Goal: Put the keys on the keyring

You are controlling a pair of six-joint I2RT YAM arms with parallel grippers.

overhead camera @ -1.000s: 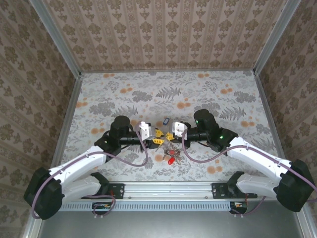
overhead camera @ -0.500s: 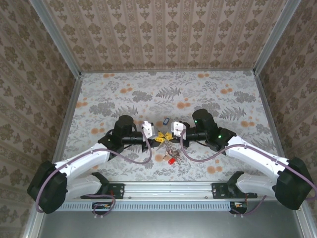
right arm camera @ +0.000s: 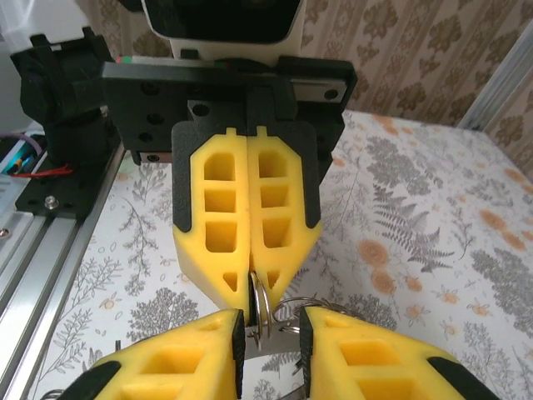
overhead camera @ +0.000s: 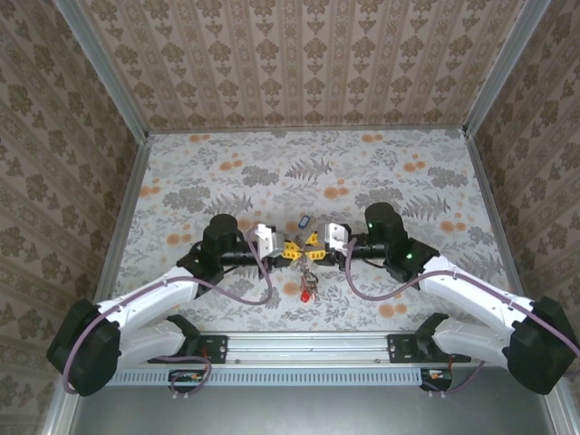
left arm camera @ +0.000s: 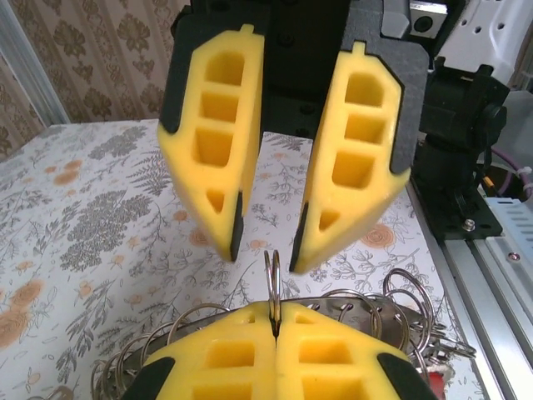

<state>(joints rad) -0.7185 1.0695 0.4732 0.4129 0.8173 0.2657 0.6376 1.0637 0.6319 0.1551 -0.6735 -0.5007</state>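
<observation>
The keyring (left arm camera: 272, 279) is a thin double-wire ring seen edge-on, and my left gripper (left arm camera: 275, 312) is shut on its lower part. My right gripper (right arm camera: 272, 325) faces the left one, open, its pads on either side of the keyring (right arm camera: 261, 302); the ring lies close to one pad. In the top view the two grippers, left (overhead camera: 289, 250) and right (overhead camera: 314, 242), meet nose to nose mid-table. A bunch of keys (overhead camera: 308, 283) with a red head hangs just below them. Behind my left fingers show a flat metal piece and several wire loops (left arm camera: 391, 300).
A lone key with a dark blue tag (overhead camera: 304, 221) lies on the floral tablecloth (overhead camera: 272, 172) just beyond the grippers. Patterned walls enclose the table on three sides. An aluminium rail (overhead camera: 308, 344) runs along the near edge.
My left gripper has closed onto the keyring. My right gripper, shut before, has opened and its arm has shifted slightly right. The bunch of keys has shifted slightly left.
</observation>
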